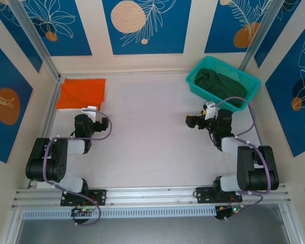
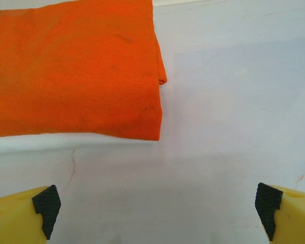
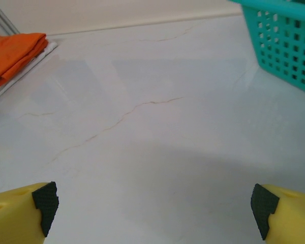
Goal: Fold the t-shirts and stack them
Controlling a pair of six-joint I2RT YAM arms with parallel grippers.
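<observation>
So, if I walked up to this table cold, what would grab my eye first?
Most likely the bright orange t-shirt, folded flat in the table's far left corner, just beyond the open left gripper. Next would be the teal mesh basket at the far right, with a dark green t-shirt crumpled inside it.
</observation>
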